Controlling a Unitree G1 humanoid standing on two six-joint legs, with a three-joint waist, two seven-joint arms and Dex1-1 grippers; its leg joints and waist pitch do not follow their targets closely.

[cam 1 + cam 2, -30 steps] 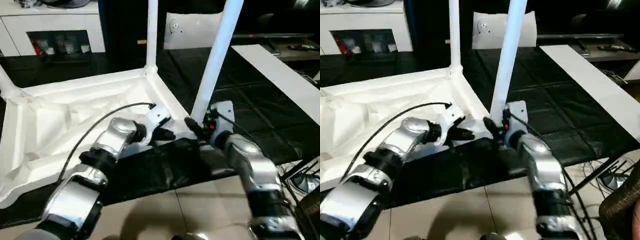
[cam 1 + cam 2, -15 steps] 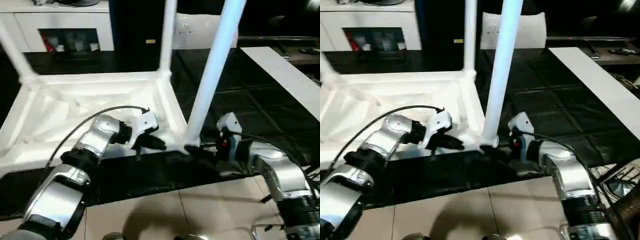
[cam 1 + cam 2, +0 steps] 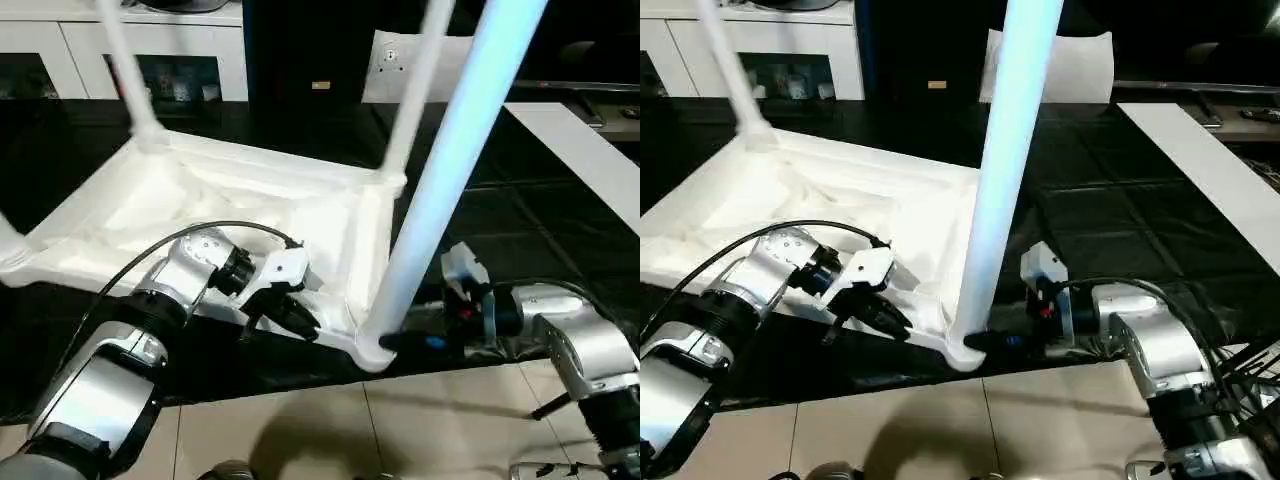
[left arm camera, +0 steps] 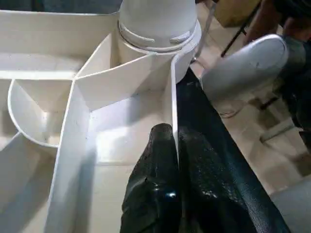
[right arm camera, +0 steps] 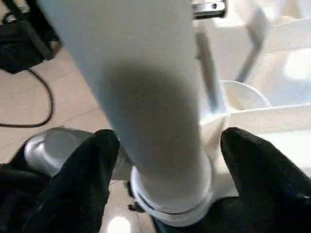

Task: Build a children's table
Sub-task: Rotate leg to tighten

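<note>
on black mat (image 3: 500, 215) — upturned tabletop (image 3: 200, 200), cabinets (image 3: 60, 40) behind

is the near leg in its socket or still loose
In: the leg stands upright, its base seated in the tabletop's corner socket.

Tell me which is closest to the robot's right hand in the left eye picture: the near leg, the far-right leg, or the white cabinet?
1. Near leg, right at the right hand, by the table's near corner.
2. Far-right leg, at the corner behind.
3. White cabinet, far back on the left.
</note>
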